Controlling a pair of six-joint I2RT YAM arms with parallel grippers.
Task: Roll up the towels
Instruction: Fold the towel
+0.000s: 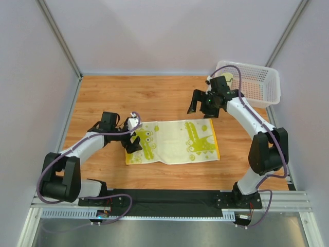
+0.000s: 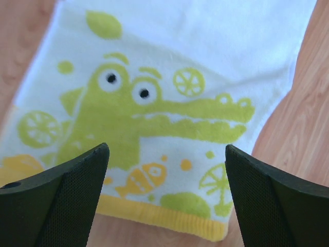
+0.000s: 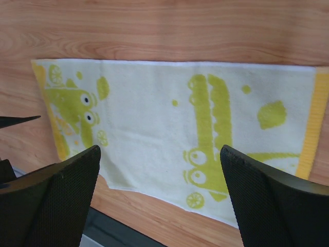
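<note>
One towel (image 1: 175,141) lies flat and unrolled on the wooden table, cream with lime-green crocodiles and yellow-orange end bands. My left gripper (image 1: 134,140) hovers open over its left end. In the left wrist view the towel (image 2: 169,77) fills the frame, its yellow band just below the left gripper (image 2: 167,150). My right gripper (image 1: 203,105) hangs open above the towel's far right edge, holding nothing. Seen from the right wrist, the whole towel (image 3: 154,118) stretches out beneath the right gripper (image 3: 160,152).
A white perforated basket (image 1: 257,85) stands at the back right corner, close behind the right wrist. Grey walls enclose the table (image 1: 128,98) on three sides. A black rail (image 1: 169,198) runs along the near edge.
</note>
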